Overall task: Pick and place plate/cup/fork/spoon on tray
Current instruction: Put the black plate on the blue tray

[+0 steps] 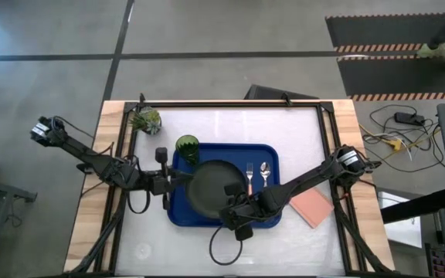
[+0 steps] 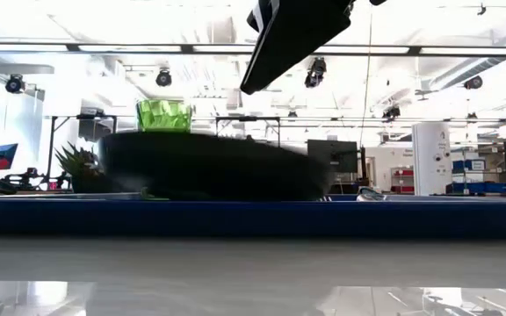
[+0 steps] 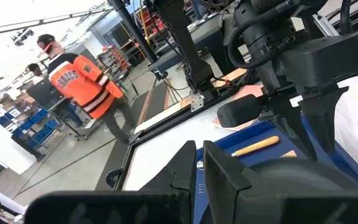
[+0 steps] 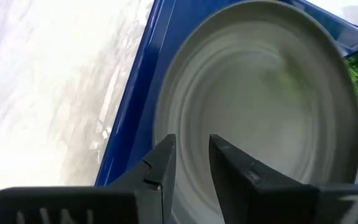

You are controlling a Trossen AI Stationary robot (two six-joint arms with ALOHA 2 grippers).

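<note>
The dark plate (image 1: 211,185) lies on the blue tray (image 1: 269,154), filling its left half; it also shows in the right wrist view (image 4: 260,99). The green cup (image 1: 187,147) stands on the tray's far left corner. The fork (image 1: 249,176) and the spoon (image 1: 264,171) lie side by side on the tray's right part. My right gripper (image 4: 191,149) hangs above the plate's near rim, slightly open and empty. My left gripper (image 3: 199,155) is shut and held about level over the plate's left rim (image 1: 180,179). My left gripper's own dark body merges with the plate from above, so I cannot tell whether it touches. Nothing shows between its fingers in the left wrist view.
A pink pad (image 1: 311,207) lies right of the tray. A potted plant (image 1: 147,120) stands at the far left corner. My right arm (image 2: 297,35) hangs high over the tray's near side. A person in an orange jacket (image 3: 79,84) walks in the room beyond the table.
</note>
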